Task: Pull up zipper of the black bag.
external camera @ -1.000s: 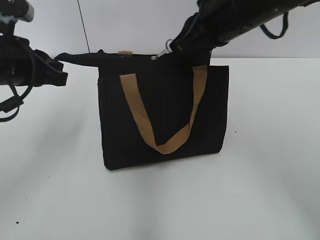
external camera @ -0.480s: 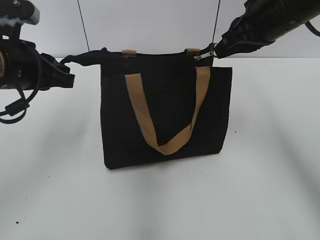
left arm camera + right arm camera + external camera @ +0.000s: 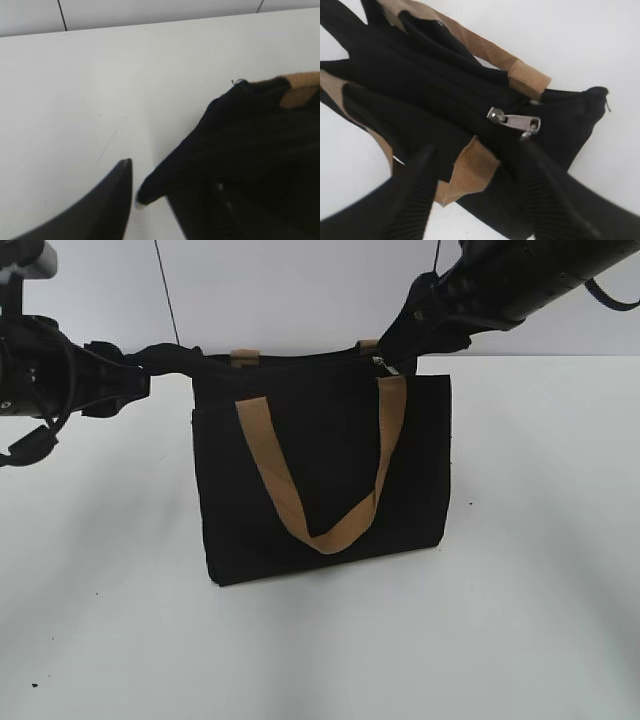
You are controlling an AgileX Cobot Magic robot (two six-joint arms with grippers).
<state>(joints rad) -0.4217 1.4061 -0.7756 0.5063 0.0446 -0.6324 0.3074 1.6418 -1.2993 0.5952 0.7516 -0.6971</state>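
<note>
The black bag (image 3: 320,460) stands upright on the white table, with its tan front handle (image 3: 320,537) hanging down. The zipper runs along its top edge, and the silvery pull tab (image 3: 380,363) lies free near the right end. It also shows in the right wrist view (image 3: 516,121). My right gripper (image 3: 398,352) is open just above that end. In the right wrist view its fingers (image 3: 479,150) straddle a tan handle base (image 3: 470,172) without touching the pull. My left gripper (image 3: 135,365) is at the bag's left end tab. In the left wrist view the fingers (image 3: 155,177) are apart around the fabric tip (image 3: 150,190).
The white table (image 3: 540,590) spreads out around the bag under a pale back wall. The rear handle's tan ends (image 3: 245,356) show at the bag's top. Both dark arms hang over the bag's upper corners.
My right gripper dragged the pull tab to the bag's right end, then let it go and moved back left over it. The bag shifted slightly left.
</note>
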